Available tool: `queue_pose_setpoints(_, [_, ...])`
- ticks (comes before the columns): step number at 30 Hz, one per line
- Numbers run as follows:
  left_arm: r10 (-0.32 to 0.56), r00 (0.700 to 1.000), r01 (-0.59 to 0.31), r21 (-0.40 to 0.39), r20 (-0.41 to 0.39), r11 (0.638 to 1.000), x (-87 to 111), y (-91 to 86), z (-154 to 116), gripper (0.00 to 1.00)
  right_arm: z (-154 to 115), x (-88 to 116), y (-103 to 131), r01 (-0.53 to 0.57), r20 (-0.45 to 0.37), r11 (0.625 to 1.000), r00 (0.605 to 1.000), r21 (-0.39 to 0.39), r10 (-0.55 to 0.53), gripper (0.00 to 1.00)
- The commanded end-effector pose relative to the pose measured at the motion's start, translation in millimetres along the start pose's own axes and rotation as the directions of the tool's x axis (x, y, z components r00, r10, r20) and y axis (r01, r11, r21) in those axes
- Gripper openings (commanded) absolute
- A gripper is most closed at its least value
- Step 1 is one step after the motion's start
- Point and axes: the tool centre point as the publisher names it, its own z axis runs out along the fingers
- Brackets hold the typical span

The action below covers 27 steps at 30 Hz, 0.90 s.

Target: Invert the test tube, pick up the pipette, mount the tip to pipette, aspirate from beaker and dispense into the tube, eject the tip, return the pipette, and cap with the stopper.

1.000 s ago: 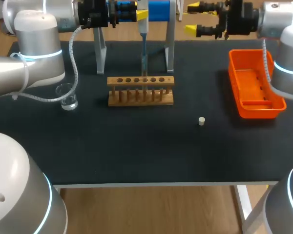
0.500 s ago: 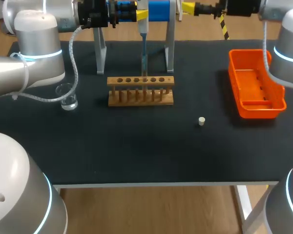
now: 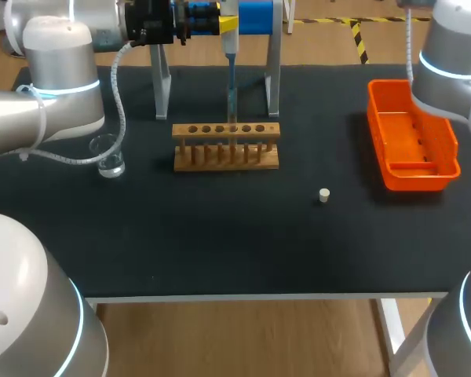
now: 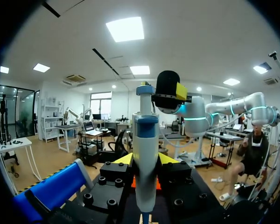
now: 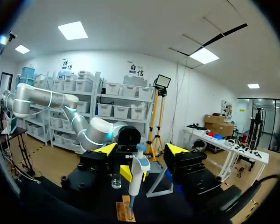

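While the left gripper (image 4: 146, 159) grips the pipette (image 4: 145, 130) upright above the rack (image 3: 226, 146), tip at a rack hole, best keep it vertical and dispense slowly. Right gripper (image 5: 141, 151): fingers apart, well apart from rack. Stopper (image 3: 324, 195) lies near rack.

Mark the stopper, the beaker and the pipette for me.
stopper (image 3: 324, 195): head view, on its top face.
beaker (image 3: 109, 159): head view, on its glass wall near the base.
pipette (image 3: 230, 45): head view, on its grey body just below the yellow part.
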Motion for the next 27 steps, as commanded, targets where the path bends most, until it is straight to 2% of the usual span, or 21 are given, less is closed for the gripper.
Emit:
queue_pose_setpoints(1, [0.001, 1.0, -0.001, 0.002, 0.003, 1.0, 0.4, 0.3, 1, 0.0, 11, -5, 6, 0.001, -0.007, 1.0, 1.0, 0.004, -0.001, 0.0])
queue_pose_setpoints(16, [0.001, 1.0, -0.001, 0.002, 0.003, 1.0, 0.4, 0.3, 1, 0.0, 42, -7, 10, -0.008, -0.049, 1.0, 0.999, 0.019, 0.009, 0.0])
queue_pose_setpoints(27, [0.001, 1.0, -0.001, 0.002, 0.003, 1.0, 0.4, 0.3, 1, 0.0, 59, 0, 4, -0.03, -0.112, 0.999, 0.993, 0.027, 0.032, 0.0])
